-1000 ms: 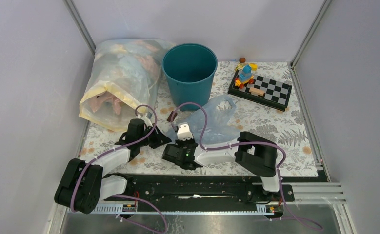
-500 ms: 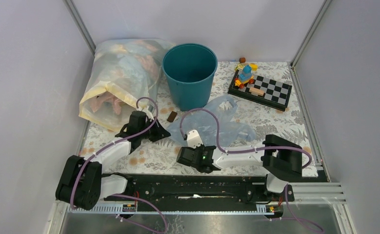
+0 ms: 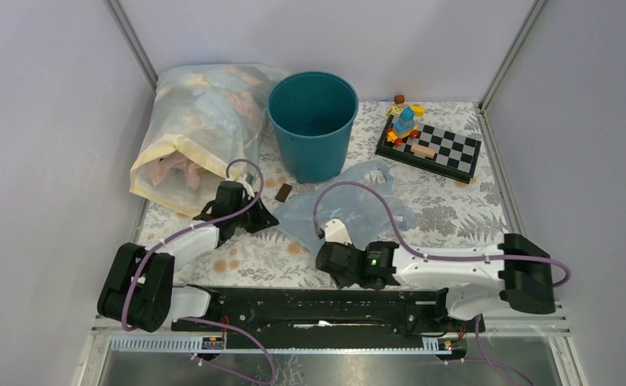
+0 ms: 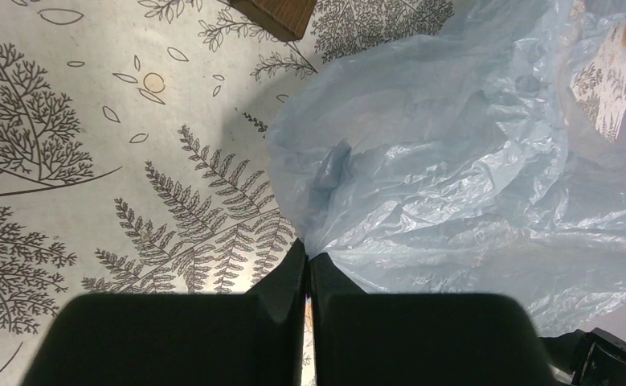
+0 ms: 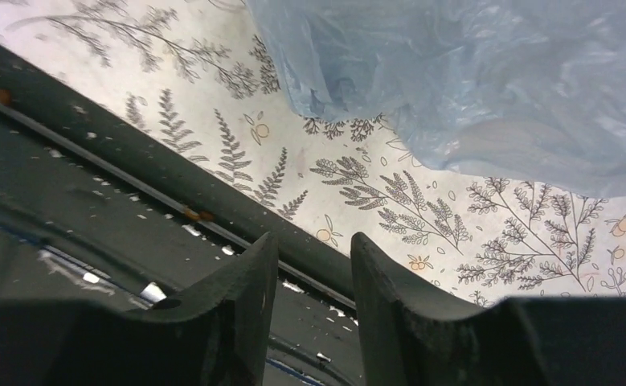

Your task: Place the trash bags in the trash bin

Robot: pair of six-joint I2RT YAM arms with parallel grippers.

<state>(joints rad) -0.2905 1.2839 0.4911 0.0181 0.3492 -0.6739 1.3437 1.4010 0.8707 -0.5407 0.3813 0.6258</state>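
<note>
The pale-blue translucent trash bag (image 3: 356, 207) lies crumpled on the fern-print table, in front of the round teal trash bin (image 3: 313, 121), which stands upright and open at the back. My left gripper (image 3: 270, 220) is at the bag's left edge. In the left wrist view it (image 4: 307, 256) is shut, with the bag's (image 4: 454, 169) edge pinched at the fingertips. My right gripper (image 3: 328, 259) is low at the table's front edge, just below the bag. In the right wrist view it (image 5: 313, 243) is open and empty, with the bag (image 5: 486, 80) beyond it.
A large clear yellowish bag stuffed with cloth (image 3: 197, 133) lies at the back left, beside the bin. A chessboard with toys (image 3: 430, 149) sits at the back right. A small brown block (image 3: 284, 191) lies left of the bag. The black rail (image 3: 325, 301) runs along the front.
My right arm has swung right and drawn back, its gripper leaving the bag for the front edge. My left gripper has stayed at the bag's left edge. The bag shifted slightly.
</note>
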